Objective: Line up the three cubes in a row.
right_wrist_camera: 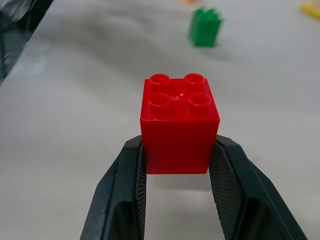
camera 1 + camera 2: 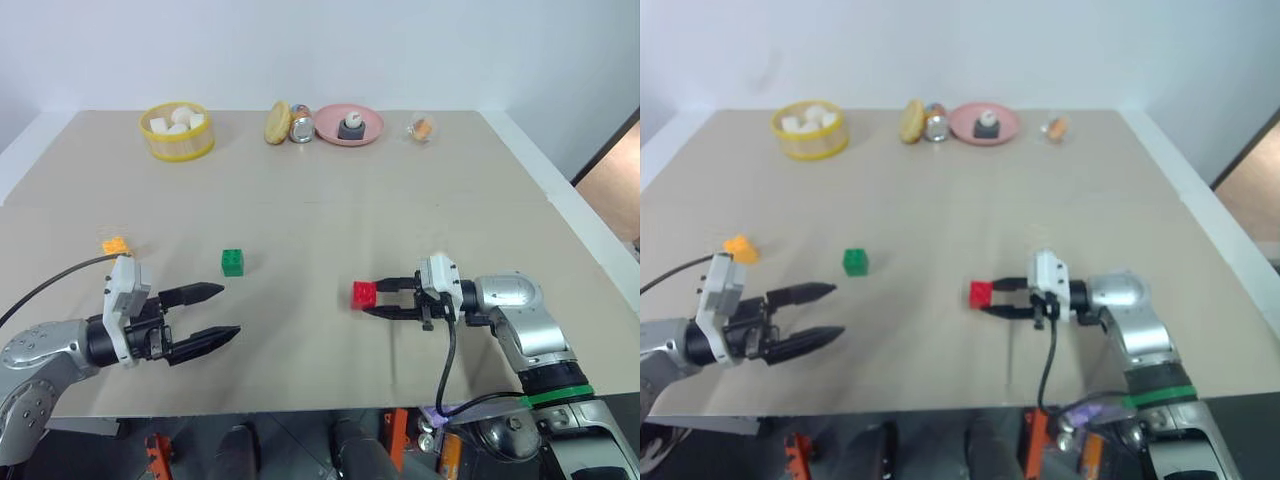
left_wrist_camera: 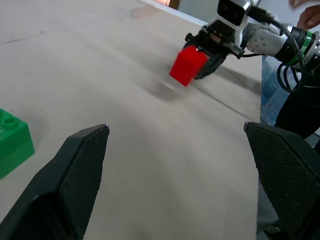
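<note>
Your right gripper point(image 2: 378, 300) pinches red cube point(image 2: 364, 293), pointing toward green cube point(image 2: 232, 262); orange-yellow cube point(image 2: 115, 245) lies beyond, same line. Left gripper point(image 2: 218, 312) wide apart, empty, nearer green.

The green cube point(image 3: 12, 140) is cut by the left wrist view's edge — only part shows. The item on the pink plate point(image 2: 322, 125) and the small object point(image 2: 422, 127) beside it are too small to identify.
</note>
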### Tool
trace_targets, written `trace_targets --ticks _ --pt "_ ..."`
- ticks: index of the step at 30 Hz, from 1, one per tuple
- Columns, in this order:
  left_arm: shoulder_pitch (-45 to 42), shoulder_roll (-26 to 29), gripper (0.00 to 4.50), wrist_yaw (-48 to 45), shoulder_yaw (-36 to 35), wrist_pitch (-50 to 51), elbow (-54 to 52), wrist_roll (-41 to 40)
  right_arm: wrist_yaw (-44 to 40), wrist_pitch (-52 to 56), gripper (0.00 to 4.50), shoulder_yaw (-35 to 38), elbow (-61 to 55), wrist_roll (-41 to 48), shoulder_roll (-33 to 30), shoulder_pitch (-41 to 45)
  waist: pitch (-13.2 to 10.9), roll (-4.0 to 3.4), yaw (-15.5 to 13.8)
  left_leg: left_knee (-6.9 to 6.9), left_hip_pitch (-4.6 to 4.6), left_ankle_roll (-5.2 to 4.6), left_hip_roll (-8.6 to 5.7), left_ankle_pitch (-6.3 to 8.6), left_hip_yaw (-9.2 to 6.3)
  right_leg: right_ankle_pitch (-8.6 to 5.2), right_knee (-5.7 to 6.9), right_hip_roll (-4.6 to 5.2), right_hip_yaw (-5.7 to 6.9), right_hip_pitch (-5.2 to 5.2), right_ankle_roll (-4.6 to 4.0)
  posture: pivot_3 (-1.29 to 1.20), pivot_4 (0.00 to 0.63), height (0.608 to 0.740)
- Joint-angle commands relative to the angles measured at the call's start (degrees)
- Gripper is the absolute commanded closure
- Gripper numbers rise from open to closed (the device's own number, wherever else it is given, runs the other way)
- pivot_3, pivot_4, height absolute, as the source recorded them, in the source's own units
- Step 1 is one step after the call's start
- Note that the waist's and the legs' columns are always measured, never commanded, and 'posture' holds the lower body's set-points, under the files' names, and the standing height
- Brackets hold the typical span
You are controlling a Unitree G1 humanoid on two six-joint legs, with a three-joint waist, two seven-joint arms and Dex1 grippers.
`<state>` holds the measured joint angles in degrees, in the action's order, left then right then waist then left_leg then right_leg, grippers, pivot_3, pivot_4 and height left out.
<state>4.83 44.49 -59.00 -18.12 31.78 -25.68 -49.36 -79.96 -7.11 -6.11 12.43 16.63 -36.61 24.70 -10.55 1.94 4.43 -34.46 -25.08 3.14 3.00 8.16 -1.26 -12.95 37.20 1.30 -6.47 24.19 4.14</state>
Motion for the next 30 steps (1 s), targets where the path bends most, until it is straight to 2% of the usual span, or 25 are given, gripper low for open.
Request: trace_targets --ticks 1,11,23,30 --pt "-0.01 1.06 0.02 -0.01 -2.07 0.38 -1.87 -1.26 -1.59 -2.95 3.3 0.8 2.65 -0.5 -1.44 1.13 0.0 0.0 0.0 -0.03 0.0 0.0 0.0 0.0 0.0 0.01 0.0 0.0 0.0 -0.01 -0.01 0.0 0.15 0.74" --pt "-2.43 2.81 0.02 -3.36 -0.46 0.5 0.62 -0.65 -4.57 -4.36 3.3 -0.65 9.24 -1.52 -1.2 3.03 -0.01 0.01 0.04 -0.06 -0.02 0.02 0.0 0.0 0.02 0.02 0.0 0.0 0.0 0.0 -0.01 0.0 0.15 0.74" --pt "-2.53 3.3 0.02 -7.42 1.05 -3.06 1.63 3.72 -8.66 -6.04 3.3 -3.52 10.54 -2.76 -2.01 2.35 0.0 0.02 0.01 -0.03 0.0 0.03 0.0 0.01 0.0 0.0 0.0 0.0 0.03 -0.03 0.0 0.0 0.15 0.74" --pt "-5.4 3.37 0.02 -8.85 2.37 -4.87 4.15 6.02 -8.02 -5.41 3.3 -4.49 10.28 -3.59 -1.81 2.41 0.01 0.02 0.0 -0.03 0.02 0.04 0.01 0.01 -0.02 -0.01 0.01 -0.01 0.05 -0.05 -0.01 0.0 0.15 0.74"
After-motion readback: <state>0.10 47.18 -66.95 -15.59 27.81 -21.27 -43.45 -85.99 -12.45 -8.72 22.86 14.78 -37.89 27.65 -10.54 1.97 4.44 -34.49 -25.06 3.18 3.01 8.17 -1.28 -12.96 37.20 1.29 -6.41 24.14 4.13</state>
